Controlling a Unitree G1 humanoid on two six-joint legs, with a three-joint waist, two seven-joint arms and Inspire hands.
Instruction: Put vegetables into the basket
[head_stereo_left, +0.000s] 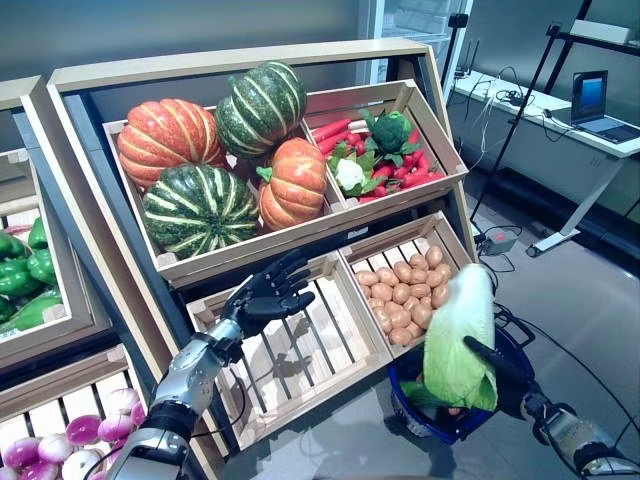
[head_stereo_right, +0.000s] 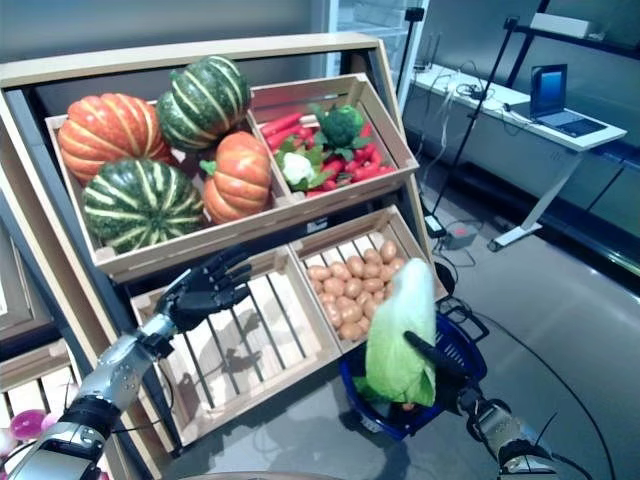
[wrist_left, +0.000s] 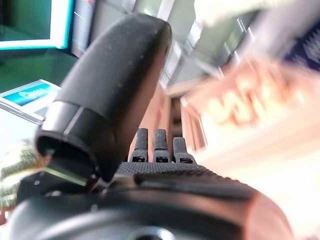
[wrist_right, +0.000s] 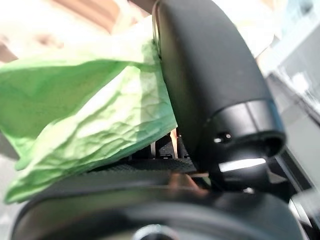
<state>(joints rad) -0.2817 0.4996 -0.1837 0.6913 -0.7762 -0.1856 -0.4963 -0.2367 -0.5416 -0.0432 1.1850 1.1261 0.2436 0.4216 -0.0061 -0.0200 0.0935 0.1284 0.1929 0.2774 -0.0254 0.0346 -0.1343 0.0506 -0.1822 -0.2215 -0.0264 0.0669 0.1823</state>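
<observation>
The cabbage (head_stereo_left: 457, 340) I held was long and leafy, pale whitish at its upper end and bright crinkled green lower down. It stood nearly upright with its green end still above the dark blue basket (head_stereo_left: 437, 421), which sat on the floor at the lower right corner of the wooden shelf (head_stereo_left: 90, 215). My right robot hand (head_stereo_left: 497, 362) was clamped on the cabbage, thumb pressed against the leaves, with the arm reaching in from the lower right.

I could read no writing on any of these things.

My left robot hand (head_stereo_left: 268, 296) hovered over the bare slatted crate (head_stereo_left: 300, 350) on the shelf's lower tier, fingers spread apart and holding nothing, forearm angled up from the lower left. Beside that crate a second one held potatoes (head_stereo_left: 403, 294). On the upper tier lay orange and green striped pumpkins (head_stereo_left: 200, 208), with a crate of mixed vegetables (head_stereo_left: 375, 152) toward the shelf's right edge.
</observation>
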